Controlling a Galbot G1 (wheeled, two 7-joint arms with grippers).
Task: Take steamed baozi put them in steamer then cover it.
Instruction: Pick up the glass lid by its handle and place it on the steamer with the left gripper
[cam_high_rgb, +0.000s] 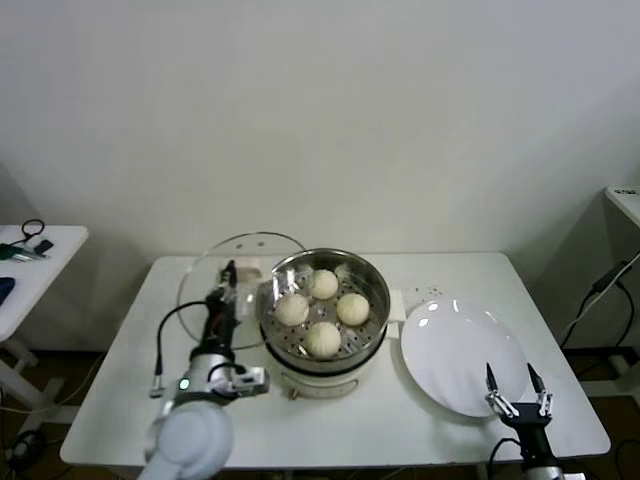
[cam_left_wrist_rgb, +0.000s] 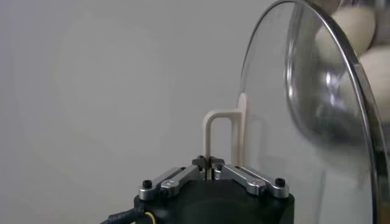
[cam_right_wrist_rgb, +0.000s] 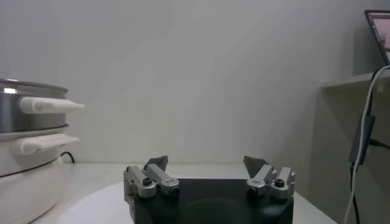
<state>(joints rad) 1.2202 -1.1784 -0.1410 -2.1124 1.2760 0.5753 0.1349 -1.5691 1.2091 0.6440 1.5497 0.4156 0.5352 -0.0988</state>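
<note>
Four cream-white baozi (cam_high_rgb: 322, 310) lie in the shiny steel steamer (cam_high_rgb: 372, 280), which sits on a cream-white pot base (cam_high_rgb: 330, 378) at the table's middle. My left gripper (cam_high_rgb: 232, 275) is shut on the cream-white handle (cam_left_wrist_rgb: 214, 131) of the clear glass cover (cam_high_rgb: 205, 270). It holds the cover roughly level just left of the steamer, its rim (cam_left_wrist_rgb: 359, 79) close to the basket. My right gripper (cam_high_rgb: 515, 385) is open and empty at the table's front right, over the near edge of the white plate (cam_high_rgb: 460, 350). Its fingertips (cam_right_wrist_rgb: 157, 163) stand wide apart.
The white table (cam_high_rgb: 120, 370) carries the pot and plate. The pot's side handles (cam_right_wrist_rgb: 52, 105) show in the right wrist view. A second table (cam_high_rgb: 40, 245) with small objects stands at far left. A shelf with a hanging cable (cam_high_rgb: 610, 275) stands at far right.
</note>
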